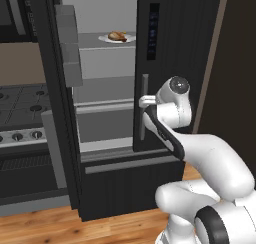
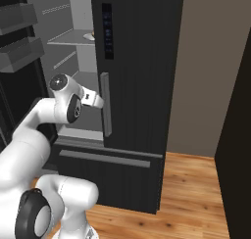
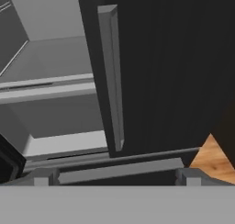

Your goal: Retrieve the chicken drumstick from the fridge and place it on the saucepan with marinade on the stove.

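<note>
One fridge (image 1: 170, 63) door stands swung aside, exposing the drumstick (image 1: 118, 36) on its plate (image 1: 108, 39) at upper centre of the left base view. The gripper (image 3: 117, 175), fingers spread wide and empty, faces the closed door's handle (image 3: 112, 76), likely positioned to reach inward.

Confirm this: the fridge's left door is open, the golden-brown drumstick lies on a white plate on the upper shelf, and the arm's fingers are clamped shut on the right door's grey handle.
Not quite. The fingers stand wide apart, gripping nothing; the hand view shows them spread before the long grey vertical handle. The rest holds: in the left base view the tall black fridge has its left door open, and the golden-brown chicken drumstick lies on the round white plate on the upper shelf.
</note>
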Controlling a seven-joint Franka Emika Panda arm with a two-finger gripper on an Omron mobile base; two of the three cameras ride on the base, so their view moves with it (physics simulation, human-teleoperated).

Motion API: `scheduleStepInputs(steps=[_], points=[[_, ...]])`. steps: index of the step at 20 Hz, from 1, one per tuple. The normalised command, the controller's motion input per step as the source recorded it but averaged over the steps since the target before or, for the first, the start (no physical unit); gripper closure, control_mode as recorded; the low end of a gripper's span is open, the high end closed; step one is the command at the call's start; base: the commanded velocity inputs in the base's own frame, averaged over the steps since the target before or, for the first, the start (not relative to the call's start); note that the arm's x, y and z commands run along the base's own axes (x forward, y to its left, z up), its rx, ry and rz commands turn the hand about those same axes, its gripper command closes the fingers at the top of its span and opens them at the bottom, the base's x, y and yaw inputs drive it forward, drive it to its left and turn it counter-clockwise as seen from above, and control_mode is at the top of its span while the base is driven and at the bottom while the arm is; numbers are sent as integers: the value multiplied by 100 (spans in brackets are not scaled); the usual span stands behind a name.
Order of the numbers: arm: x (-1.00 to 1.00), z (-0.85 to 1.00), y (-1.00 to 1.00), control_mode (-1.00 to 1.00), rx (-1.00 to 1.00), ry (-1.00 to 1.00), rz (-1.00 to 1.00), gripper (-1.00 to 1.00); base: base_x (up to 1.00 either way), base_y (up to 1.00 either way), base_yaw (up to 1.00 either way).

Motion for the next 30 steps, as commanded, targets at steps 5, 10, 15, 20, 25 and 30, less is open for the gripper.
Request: scheduleStepInputs(steps=[5, 10, 15, 20, 25, 30], points=[[19, -8, 0, -100, 0, 0, 1, -100, 0, 0, 0], [26, -5, 0, -100, 0, -1, 0, -100, 0, 0, 0], [19, -1, -14, -100, 0, 0, 0, -100, 0, 0, 0], [19, 0, -16, -100, 0, 0, 0, -100, 0, 0, 0], [31, -1, 0, -100, 0, 0, 0, -100, 0, 0, 0], [27, -8, 0, -100, 0, 0, 0, -100, 0, 0, 0]])
